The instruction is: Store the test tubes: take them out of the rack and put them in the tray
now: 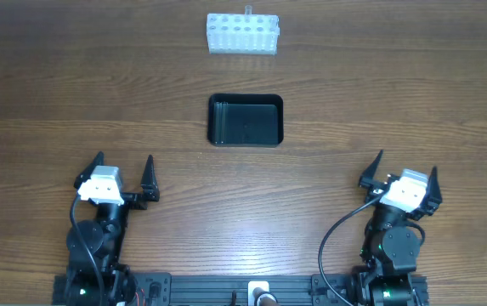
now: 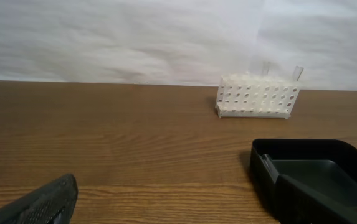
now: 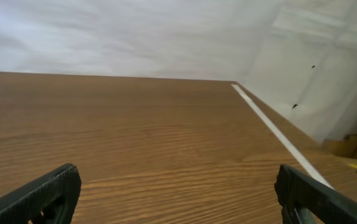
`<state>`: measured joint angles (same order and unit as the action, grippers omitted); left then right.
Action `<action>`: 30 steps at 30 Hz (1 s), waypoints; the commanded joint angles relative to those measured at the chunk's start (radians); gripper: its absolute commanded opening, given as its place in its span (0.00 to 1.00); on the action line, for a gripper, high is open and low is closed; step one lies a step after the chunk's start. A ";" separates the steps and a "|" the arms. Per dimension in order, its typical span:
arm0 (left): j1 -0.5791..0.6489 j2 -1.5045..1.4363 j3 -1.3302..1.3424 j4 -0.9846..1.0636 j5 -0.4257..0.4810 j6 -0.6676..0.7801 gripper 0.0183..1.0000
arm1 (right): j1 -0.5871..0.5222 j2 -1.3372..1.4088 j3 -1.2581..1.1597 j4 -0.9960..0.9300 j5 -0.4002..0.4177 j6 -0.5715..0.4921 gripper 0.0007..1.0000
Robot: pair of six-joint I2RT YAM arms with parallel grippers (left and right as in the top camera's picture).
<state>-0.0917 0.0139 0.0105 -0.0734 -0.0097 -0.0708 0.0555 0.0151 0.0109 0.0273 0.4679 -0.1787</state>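
Wooden table point(image 1: 73, 93); white wall point(image 2: 103, 37) behind; rack point(image 1: 241, 35) beyond tray point(image 1: 245, 98).

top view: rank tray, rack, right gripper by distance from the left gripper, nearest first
1. Tray: centre, ahead and to the right of the left gripper.
2. Rack: far side, beyond the tray.
3. Right gripper: opposite side, level with the left one.

Wooden table point(image 1: 99, 93): white rack point(image 1: 241, 36), black tray point(image 1: 246, 121) apart.
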 commanded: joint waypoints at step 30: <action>0.006 -0.006 -0.005 -0.001 0.013 0.014 1.00 | 0.390 1.772 1.468 -0.190 -0.310 0.445 0.99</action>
<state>-0.0910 0.0135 0.0105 -0.0738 -0.0097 -0.0708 0.4145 1.7039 1.3441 -0.1184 0.0490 0.1707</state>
